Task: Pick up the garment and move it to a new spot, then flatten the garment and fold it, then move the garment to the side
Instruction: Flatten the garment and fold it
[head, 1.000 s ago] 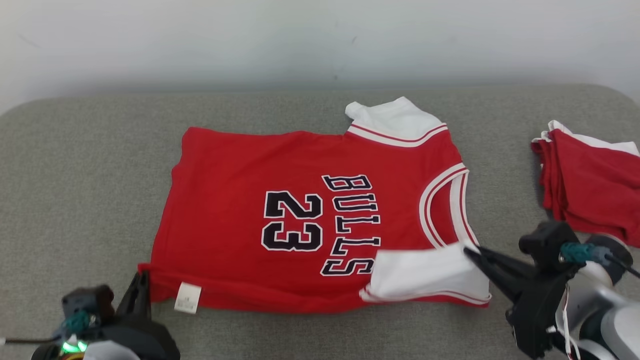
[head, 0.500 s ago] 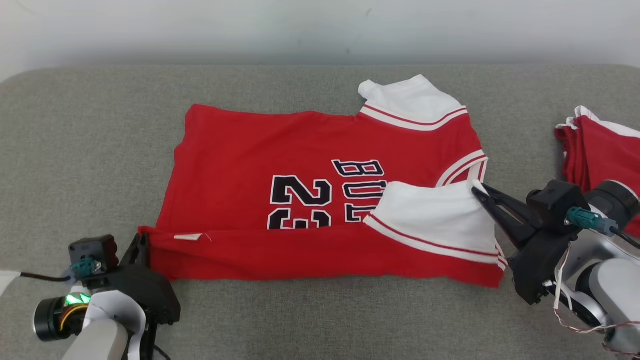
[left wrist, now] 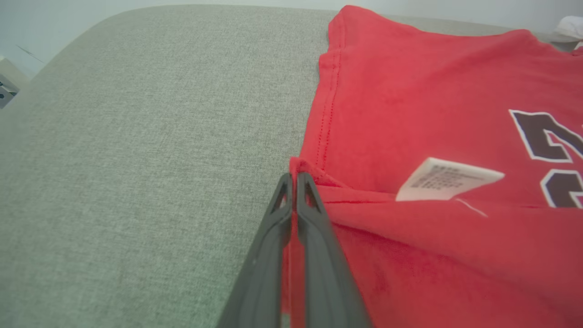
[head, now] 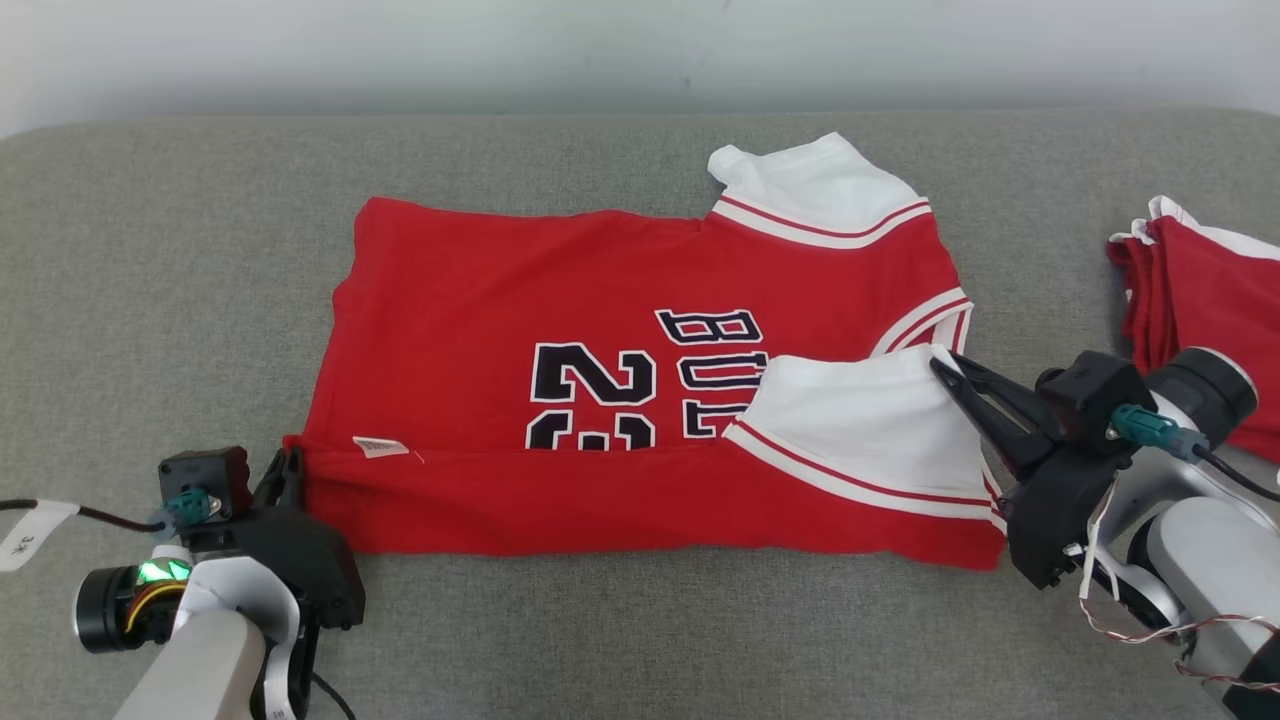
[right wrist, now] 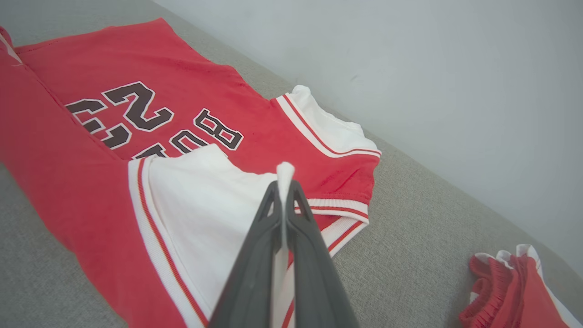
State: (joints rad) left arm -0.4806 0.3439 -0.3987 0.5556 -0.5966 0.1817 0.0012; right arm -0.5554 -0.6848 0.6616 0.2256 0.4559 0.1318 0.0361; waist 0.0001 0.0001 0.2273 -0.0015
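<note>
Red jersey (head: 600, 330) lies flat on the grey table (head: 150, 250), between the two sets of jaws. Its near edge is already turned up over the number, so the first fold looks half made. More folding and the move to the side are left. The left gripper (head: 290, 465) jaws pinch the red hem corner. The right gripper (head: 942, 365) jaws pinch the white sleeve. The jersey's long way runs from the left jaws to the right jaws, neck toward the right ones.
</note>
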